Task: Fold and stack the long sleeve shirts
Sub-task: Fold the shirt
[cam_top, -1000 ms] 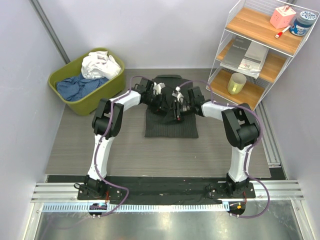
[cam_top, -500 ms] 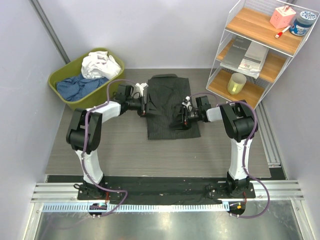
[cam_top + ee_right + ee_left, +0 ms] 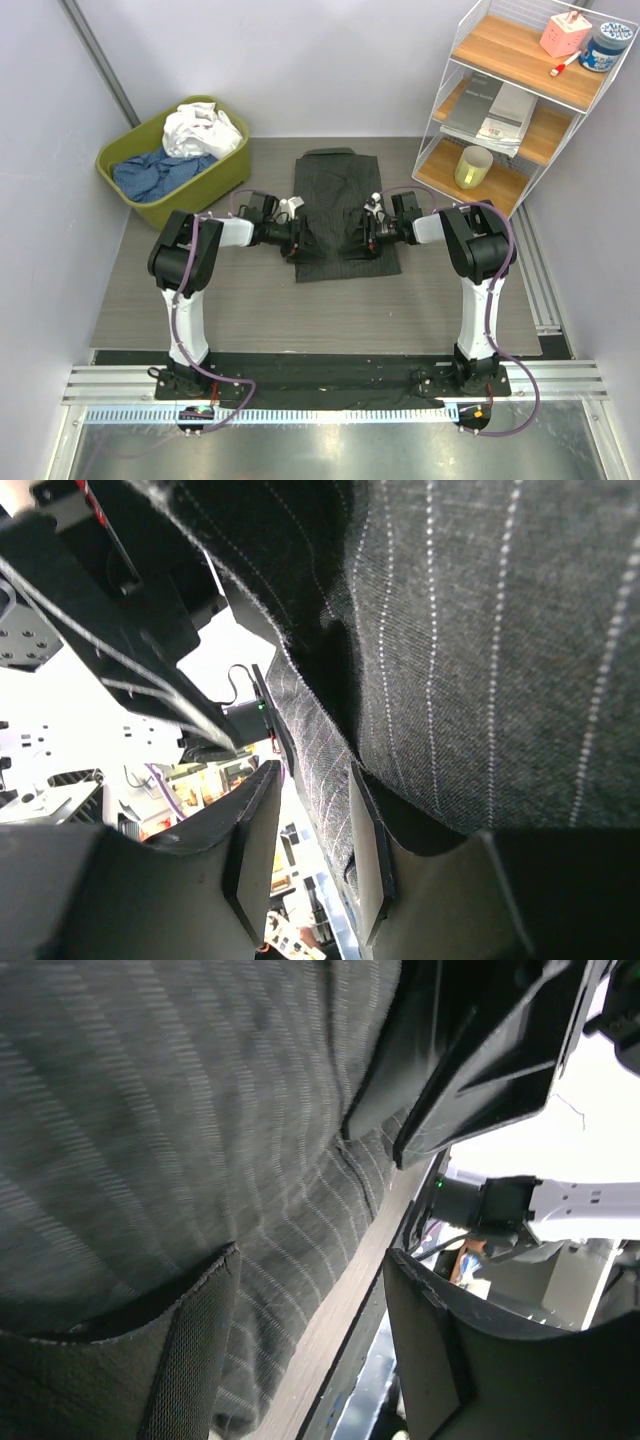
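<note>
A dark pinstriped shirt (image 3: 340, 205) lies folded into a long rectangle in the middle of the table. My left gripper (image 3: 296, 236) is low at its near-left edge. In the left wrist view the gripper (image 3: 312, 1260) is open, with one finger (image 3: 190, 1360) against the cloth and the other finger (image 3: 450, 1360) off over the table. My right gripper (image 3: 367, 232) sits at the near-right edge. In the right wrist view the gripper (image 3: 312, 775) is open, and a fold of the shirt (image 3: 480, 630) hangs in the gap beside one pad (image 3: 366, 850).
An olive bin (image 3: 215, 180) holding white and blue clothes stands at the back left. A wire shelf (image 3: 520, 100) with a cup, papers and small items stands at the back right. A metal rail (image 3: 330, 385) runs along the near edge.
Both arms have drawn back a little toward the shirt's sides. The left gripper slid down the left edge toward the near corner. The shirt's near end now lies flatter.
</note>
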